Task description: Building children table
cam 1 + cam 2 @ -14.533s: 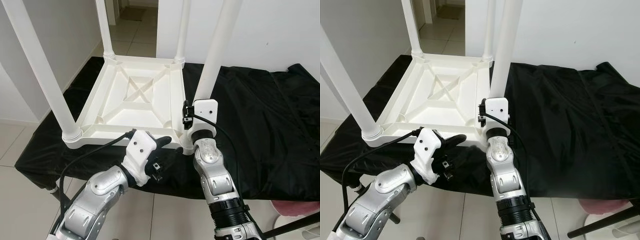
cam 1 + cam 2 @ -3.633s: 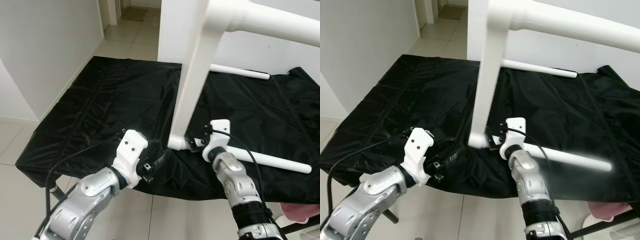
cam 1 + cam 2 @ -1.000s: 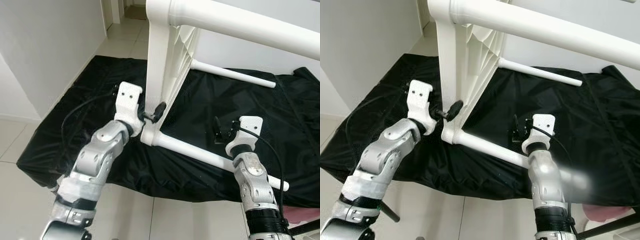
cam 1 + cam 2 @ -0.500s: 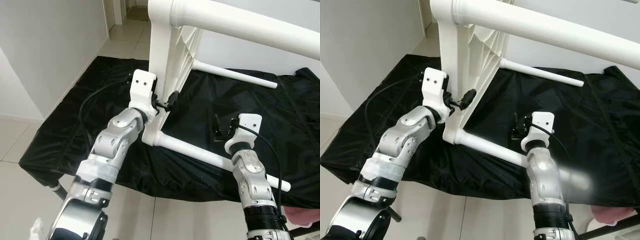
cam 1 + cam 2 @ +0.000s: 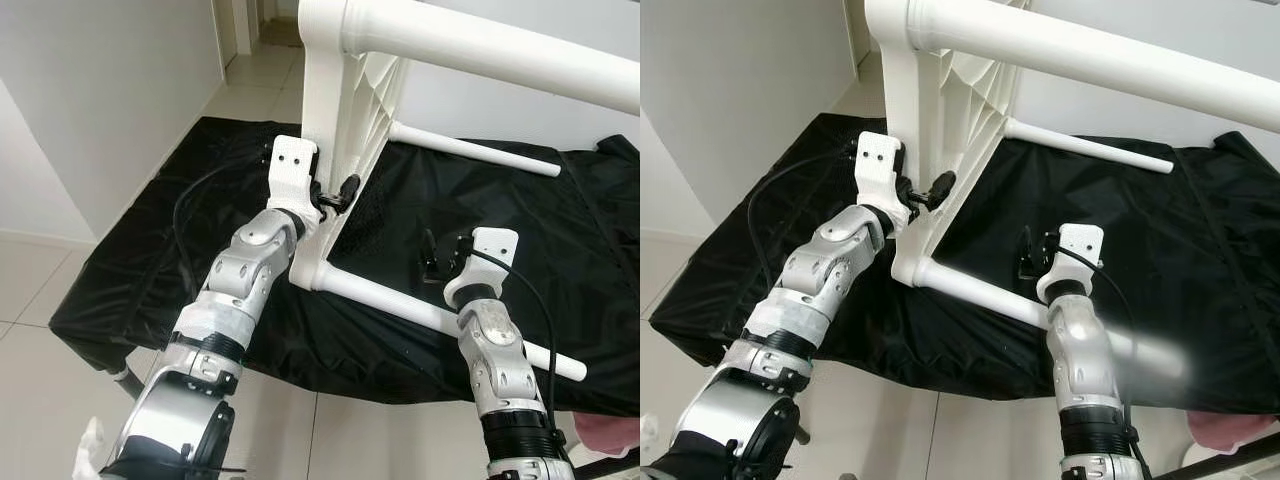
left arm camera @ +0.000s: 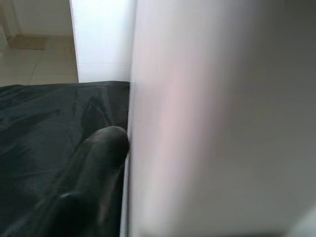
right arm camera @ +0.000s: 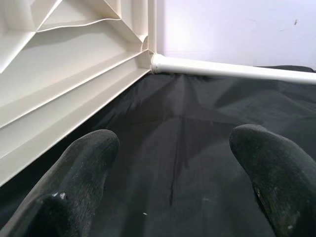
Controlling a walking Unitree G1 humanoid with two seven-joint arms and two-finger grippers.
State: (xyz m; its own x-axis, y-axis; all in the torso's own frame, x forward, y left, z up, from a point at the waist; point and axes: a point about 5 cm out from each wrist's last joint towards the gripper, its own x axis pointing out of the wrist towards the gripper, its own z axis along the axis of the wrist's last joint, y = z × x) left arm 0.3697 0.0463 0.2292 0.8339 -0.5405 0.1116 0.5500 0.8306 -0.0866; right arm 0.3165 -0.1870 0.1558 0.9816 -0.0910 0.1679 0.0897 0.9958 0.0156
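One table (image 5: pixel 335 120) edge sits clamped in the left gripper (image 5: pixel 335 195).

No readable text or labels, as far as visible.

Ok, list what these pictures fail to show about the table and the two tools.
- Table: its top face, turned away; upper legs cut off by the eye views' edge.
- Left tool: the grip in its wrist view, one finger against blurred white.
- Right tool: open over black cloth; the right eye view is smeared below it.
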